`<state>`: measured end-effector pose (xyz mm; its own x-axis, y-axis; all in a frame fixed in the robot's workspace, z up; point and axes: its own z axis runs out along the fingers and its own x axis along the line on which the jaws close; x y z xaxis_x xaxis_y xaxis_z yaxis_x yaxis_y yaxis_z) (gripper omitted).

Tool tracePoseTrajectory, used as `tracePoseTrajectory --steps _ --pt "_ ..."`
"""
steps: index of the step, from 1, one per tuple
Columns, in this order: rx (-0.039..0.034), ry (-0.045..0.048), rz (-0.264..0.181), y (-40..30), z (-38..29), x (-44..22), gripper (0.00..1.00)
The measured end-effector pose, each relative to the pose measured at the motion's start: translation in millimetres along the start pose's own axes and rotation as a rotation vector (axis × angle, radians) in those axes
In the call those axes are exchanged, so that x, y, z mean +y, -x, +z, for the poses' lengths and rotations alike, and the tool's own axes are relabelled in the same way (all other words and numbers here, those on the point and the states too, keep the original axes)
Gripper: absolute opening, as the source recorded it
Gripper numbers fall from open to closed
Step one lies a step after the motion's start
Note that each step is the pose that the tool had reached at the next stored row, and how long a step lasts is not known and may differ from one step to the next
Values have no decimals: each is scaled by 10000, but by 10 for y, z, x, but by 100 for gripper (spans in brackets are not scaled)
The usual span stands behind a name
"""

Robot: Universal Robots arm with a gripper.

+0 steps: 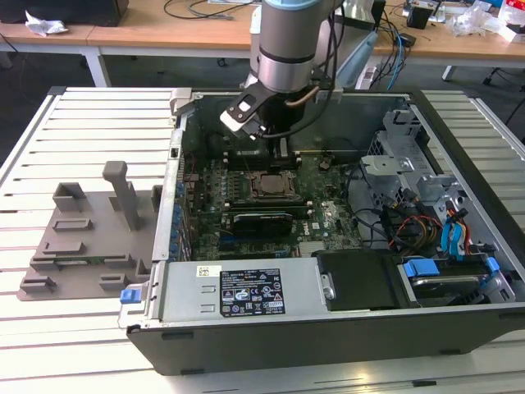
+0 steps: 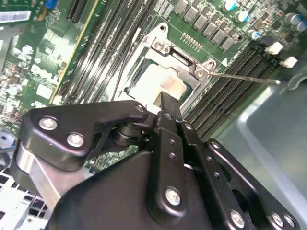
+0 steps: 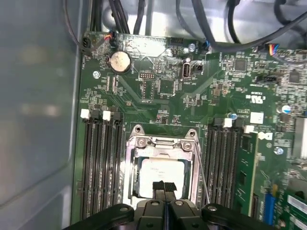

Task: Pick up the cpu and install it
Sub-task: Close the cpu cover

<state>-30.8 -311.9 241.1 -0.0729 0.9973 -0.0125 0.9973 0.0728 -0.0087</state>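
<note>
The cpu (image 3: 160, 172) is a small silver-grey square lying flat inside the metal-framed motherboard socket (image 3: 160, 143). The second wrist view shows the cpu (image 2: 160, 81) as a pale square in the socket frame (image 2: 182, 60). My gripper (image 3: 163, 186) hangs directly over the cpu's near edge with its two black fingers pressed together and nothing between them. Whether the tips touch the chip I cannot tell. In the exterior view the gripper (image 1: 277, 148) reaches down into the open computer case (image 1: 459, 148), just behind the socket (image 1: 269, 185).
Memory slots (image 3: 100, 163) flank the socket on both sides, and a thin wire lever (image 2: 244, 76) sticks out beside it. A grey plastic tray with upright posts (image 1: 90, 230) lies outside the case on the exterior view's left. A drive cage with cables (image 1: 426, 197) fills the right.
</note>
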Motion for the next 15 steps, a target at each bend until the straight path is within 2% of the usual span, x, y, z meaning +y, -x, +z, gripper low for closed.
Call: tracePoseTrajectory --steps 4,5,6,7,8,9,13,15 --pt "2 1 0 1 -111 -1 11" --pt "1 0 0 2 -164 -1 11" --pt "2 1 0 3 -245 -2 11" --pt "2 1 -1 3 -270 -2 11" --pt "-3 0 -1 4 -332 -3 11" --pt "-5 0 -1 4 -362 -3 11" --pt "-4 1 0 5 -440 -4 11" --pt "-4 1 0 5 -441 -4 11"
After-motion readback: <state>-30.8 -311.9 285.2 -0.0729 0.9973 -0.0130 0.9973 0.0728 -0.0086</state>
